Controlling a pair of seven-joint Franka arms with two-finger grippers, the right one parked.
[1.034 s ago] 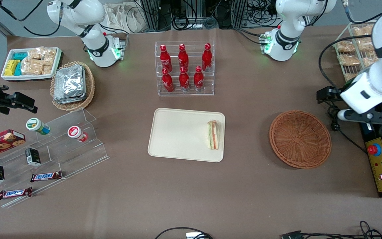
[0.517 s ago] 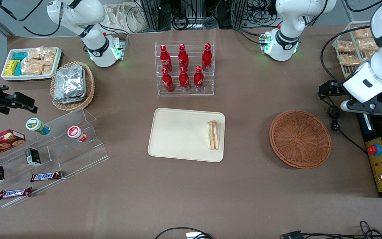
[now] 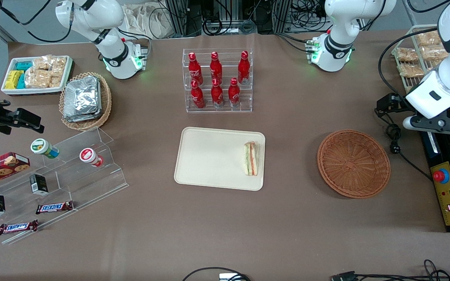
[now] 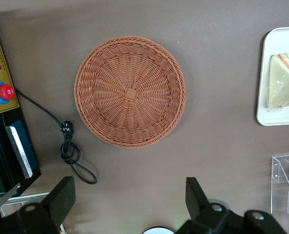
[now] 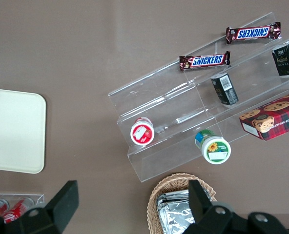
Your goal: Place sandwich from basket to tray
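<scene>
The sandwich [image 3: 250,158], a white wedge with green and orange-red layers, lies on the cream tray [image 3: 209,160] at the tray's end nearest the basket. In the left wrist view the sandwich [image 4: 283,83] rests on the tray [image 4: 276,119] too. The reddish-brown wicker basket [image 3: 353,164] is empty, and its woven floor [image 4: 130,91] shows bare. My gripper [image 4: 130,200] is open with nothing between its fingers. It hangs high over the working arm's end of the table [image 3: 438,125], past the basket and apart from it.
A rack of red bottles [image 3: 217,80] stands farther from the front camera than the tray. A control box with a red button [image 3: 445,193] and a looped black cable [image 3: 395,140] lie beside the basket. A wire rack of snack packets [image 3: 416,58] is near the working arm. A stepped acrylic shelf [image 3: 53,183] is toward the parked arm's end.
My arm has drawn back from the basket, moving away from the front camera. The sandwich, tray and basket have not moved.
</scene>
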